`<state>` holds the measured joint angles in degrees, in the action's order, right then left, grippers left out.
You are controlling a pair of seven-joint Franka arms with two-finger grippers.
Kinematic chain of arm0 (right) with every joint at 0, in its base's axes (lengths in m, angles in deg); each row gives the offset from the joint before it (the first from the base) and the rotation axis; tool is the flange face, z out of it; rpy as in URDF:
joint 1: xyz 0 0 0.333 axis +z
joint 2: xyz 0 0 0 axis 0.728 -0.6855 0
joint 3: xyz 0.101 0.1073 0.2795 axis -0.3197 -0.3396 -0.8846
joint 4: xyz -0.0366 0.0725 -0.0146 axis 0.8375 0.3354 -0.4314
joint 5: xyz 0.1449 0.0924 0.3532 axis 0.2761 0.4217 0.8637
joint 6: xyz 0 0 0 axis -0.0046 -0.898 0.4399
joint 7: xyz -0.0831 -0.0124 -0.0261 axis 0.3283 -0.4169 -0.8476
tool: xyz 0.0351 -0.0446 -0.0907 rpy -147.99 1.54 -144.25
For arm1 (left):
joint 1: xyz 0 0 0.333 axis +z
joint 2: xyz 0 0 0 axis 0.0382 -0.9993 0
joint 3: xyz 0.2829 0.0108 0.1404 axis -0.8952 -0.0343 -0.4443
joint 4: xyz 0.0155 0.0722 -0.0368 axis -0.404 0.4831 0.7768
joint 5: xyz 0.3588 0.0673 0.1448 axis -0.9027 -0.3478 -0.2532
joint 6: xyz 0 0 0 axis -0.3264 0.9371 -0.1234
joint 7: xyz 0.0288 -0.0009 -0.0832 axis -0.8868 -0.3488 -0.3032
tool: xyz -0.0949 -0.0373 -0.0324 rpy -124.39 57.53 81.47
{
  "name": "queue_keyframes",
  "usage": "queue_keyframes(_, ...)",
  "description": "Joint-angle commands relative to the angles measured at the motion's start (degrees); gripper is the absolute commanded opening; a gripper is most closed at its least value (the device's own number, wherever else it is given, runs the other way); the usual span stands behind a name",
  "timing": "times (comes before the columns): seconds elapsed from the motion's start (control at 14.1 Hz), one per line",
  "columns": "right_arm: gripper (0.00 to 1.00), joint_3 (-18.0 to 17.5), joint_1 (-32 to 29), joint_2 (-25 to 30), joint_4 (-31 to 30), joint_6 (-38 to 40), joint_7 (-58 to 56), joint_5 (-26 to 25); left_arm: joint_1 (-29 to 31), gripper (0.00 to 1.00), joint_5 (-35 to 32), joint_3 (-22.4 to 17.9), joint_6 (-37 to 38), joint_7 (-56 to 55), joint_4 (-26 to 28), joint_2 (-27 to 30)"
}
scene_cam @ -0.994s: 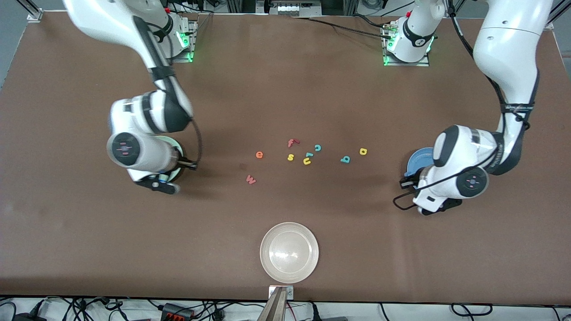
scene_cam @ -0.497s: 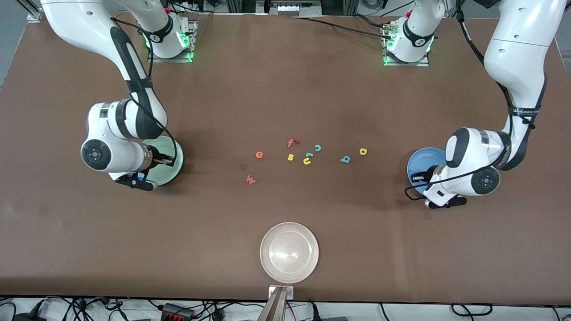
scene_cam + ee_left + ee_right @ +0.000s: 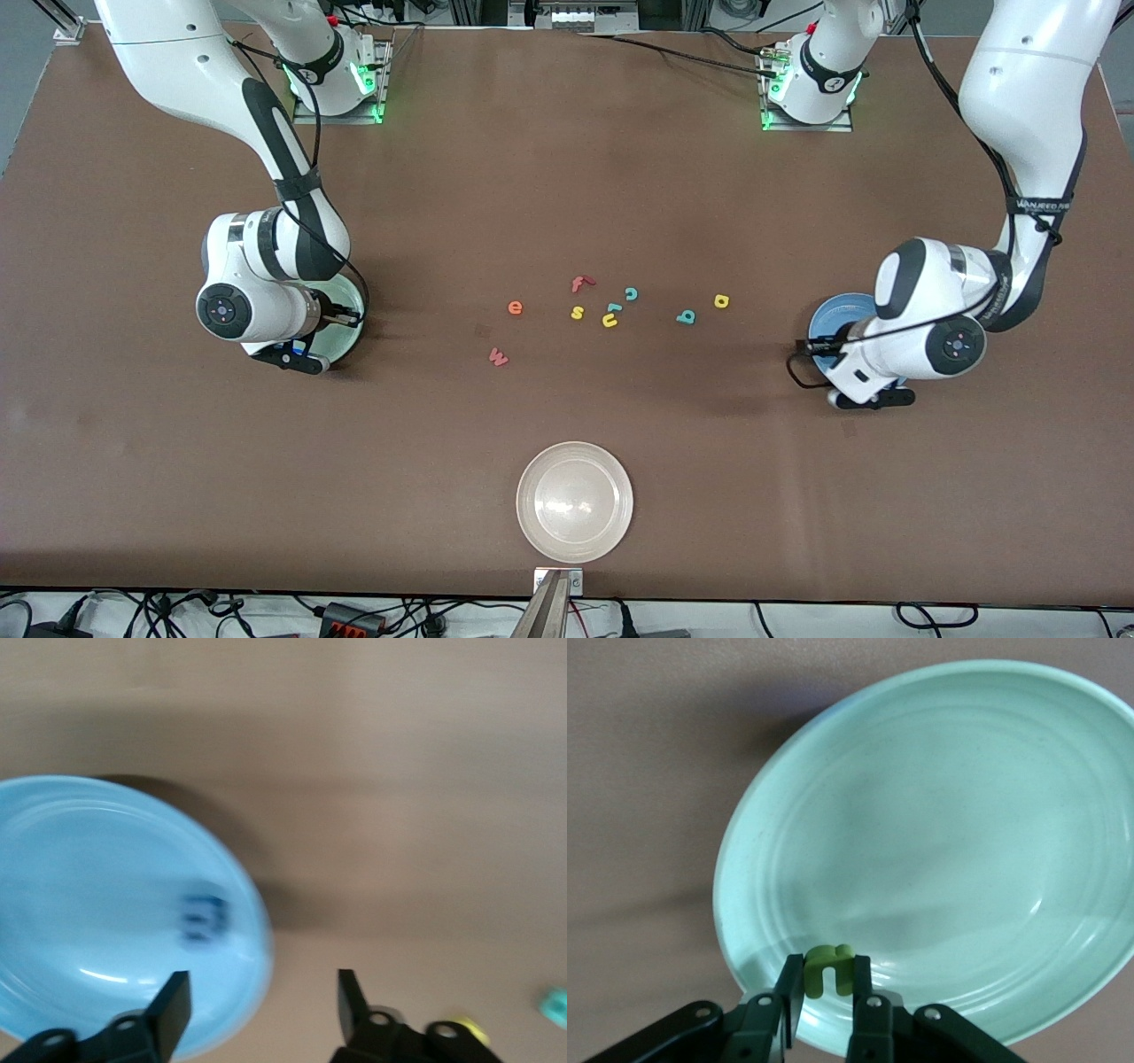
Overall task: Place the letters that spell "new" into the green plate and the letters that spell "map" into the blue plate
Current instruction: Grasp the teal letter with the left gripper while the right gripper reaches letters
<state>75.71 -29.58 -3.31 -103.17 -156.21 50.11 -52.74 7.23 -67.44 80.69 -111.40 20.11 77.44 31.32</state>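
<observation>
My right gripper point(image 3: 827, 973) is shut on the olive-green n point(image 3: 824, 976), just above the inner edge of the green plate point(image 3: 957, 815). My left gripper point(image 3: 262, 992) is open and empty over the rim of the blue plate point(image 3: 62, 824). A blue m point(image 3: 202, 917) lies in that plate. The orange e point(image 3: 515, 307) and pinkish-red w point(image 3: 499, 356) lie on the table's middle. The teal p point(image 3: 686, 316) and yellow a point(image 3: 721, 301) lie toward the left arm's end, apart from the blue plate point(image 3: 837, 312).
A red f point(image 3: 579, 283), yellow s point(image 3: 577, 312), yellow u point(image 3: 609, 321) and teal c point(image 3: 632, 293) are clustered between the e and the a. A whitish-beige plate point(image 3: 575, 501) sits near the table's front edge.
The left gripper has opened over the blue plate, where the blue m now lies. The right arm swung toward its end of the table and partly back, still holding the n.
</observation>
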Motion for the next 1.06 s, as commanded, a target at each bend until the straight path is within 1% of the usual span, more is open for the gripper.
queue_keyframes(0.0, 1.0, -0.47, -0.27, 0.7, 0.61, -0.27, 0.05, 0.31, -0.2, 1.0, -0.77, 6.48, 2.0, -1.12, 1.07, 3.21)
queue_keyframes(0.07, 1.0, -0.65, -0.1, 0.62, 2.53, 0.08, 0.14, 0.66, -0.46, 1.0, -0.6, 7.11, 1.48, -4.27, 1.07, 2.95)
queue_keyframes(0.14, 1.0, -1.08, 0.25, 0.62, 3.94, 0.08, -0.03, 0.75, -1.59, 1.0, -0.59, 8.16, 0.6, -9.96, 1.16, 2.6)
queue_keyframes(0.35, 1.0, -1.17, 4.55, -0.96, 7.46, -3.24, -0.91, 0.84, -6.42, 1.0, -0.86, 8.17, -1.25, -31.56, 1.51, 0.76)
queue_keyframes(0.43, 0.94, -1.17, 6.39, -1.49, 8.34, -3.95, -0.91, 0.75, -7.04, 1.0, -0.95, 8.17, -3.43, -39.03, 1.77, -0.03)
queue_keyframes(0.5, 0.85, -1.17, 7.97, -2.54, 10.09, -4.05, -0.74, 0.75, -7.83, 1.0, -1.03, 8.09, -5.8, -45.54, 2.12, -0.83)
queue_keyframes(0.57, 0.79, -1.17, 9.47, -3.42, 11.59, -4.05, -0.48, 0.75, -8.45, 1.0, -1.03, 8.08, -7.48, -49.7, 2.56, -1.53)
queue_keyframes(0.64, 0.77, -1.17, 10.88, -4.3, 12.82, -4.05, -1.08, 0.14, -8.63, 1.0, -1.03, 8.08, -9.93, -53.05, 3.61, -1.97)
queue_keyframes(0.71, 0.75, -1.17, 12.11, -5.44, 14.57, -4.14, -1.52, 0.14, -8.37, 1.0, -1.03, 8.17, -13.35, -55.25, 5.71, -2.06)
queue_keyframes(0.78, 0.75, -1.17, 13.43, -6.49, 16.42, -4.05, -3.62, 0.14, -8.2, 1.0, -1.03, 8.17, -19.82, -55.97, 9.82, -1.98)
queue_keyframes(0.85, 0.75, -1.17, 14.48, -7.63, 18.09, -4.05, -7.64, 0.14, -8.19, 1.0, -1.03, 8.09, -28.15, -56.15, 14.21, -1.98)
queue_keyframes(0.92, 0.75, -1.17, 14.93, -8.51, 18.89, -4.14, -11.6, 0.22, -7.85, 1.0, -1.03, 7.91, -34.41, -56.16, 17.21, -2.06)
queue_keyframes(0.99, 0.75, -1.17, 15.63, -9.39, 20.03, -4.31, -15.72, 0.22, -7.84, 1.0, -1.12, 7.47, -35.95, -55.89, 18.2, -2.06)
